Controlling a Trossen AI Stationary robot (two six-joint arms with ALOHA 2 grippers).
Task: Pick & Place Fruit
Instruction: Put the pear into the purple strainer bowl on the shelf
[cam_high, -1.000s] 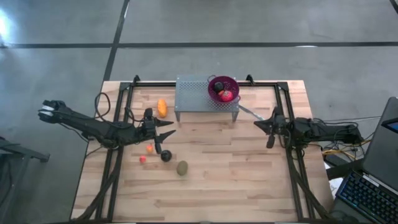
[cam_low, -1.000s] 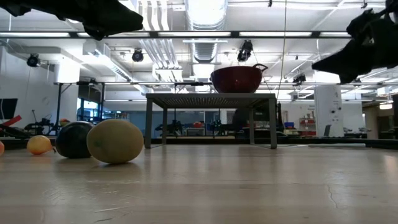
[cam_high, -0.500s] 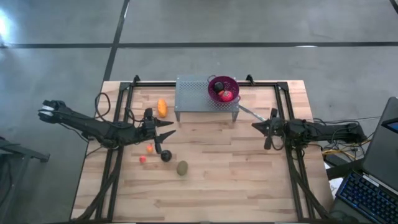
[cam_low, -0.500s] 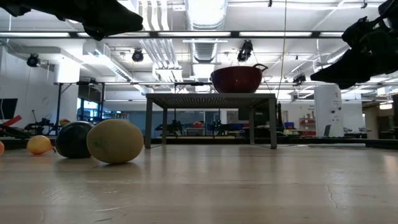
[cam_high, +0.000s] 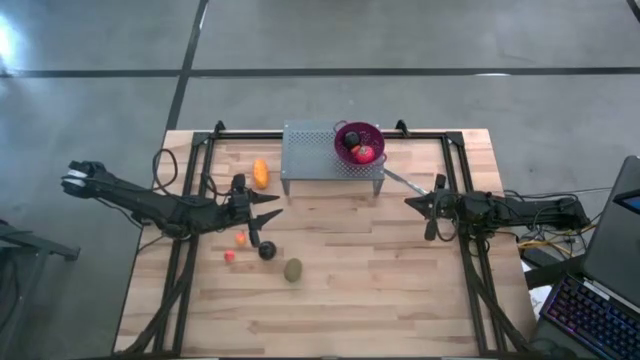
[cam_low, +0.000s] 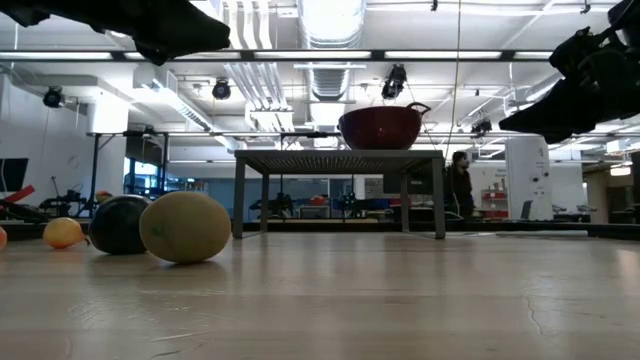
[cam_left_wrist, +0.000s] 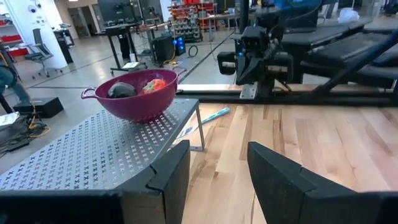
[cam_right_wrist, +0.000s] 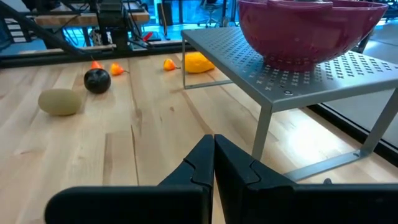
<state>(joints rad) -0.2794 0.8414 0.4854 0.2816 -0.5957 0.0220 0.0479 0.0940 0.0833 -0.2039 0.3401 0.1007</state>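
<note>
Six fruits lie on the table's left half: an elongated orange one (cam_high: 261, 173), two small orange balls (cam_high: 241, 238), a red ball (cam_high: 230, 256), a black round (cam_high: 267, 250) and a brown-green oval (cam_high: 293, 270). The purple bowl (cam_high: 358, 142) stands on a perforated metal stand (cam_high: 310, 155) at the far middle and holds a dark round (cam_left_wrist: 122, 90) and a red fruit (cam_left_wrist: 157, 84). My left gripper (cam_high: 272, 206) hovers open above the table, between the orange fruit and the black round. My right gripper (cam_high: 410, 203) hovers shut on nothing at the right.
A thin silver utensil (cam_high: 400, 180) lies on the table between the stand and my right gripper. Black frame rails (cam_high: 190, 200) run along both table sides. Bare wood spreads over the near half. A person (cam_low: 460, 185) stands far off in the room.
My right gripper has dipped a little and edged toward the table's middle, its fingers staying shut. A person has come into sight in the room beyond the table.
</note>
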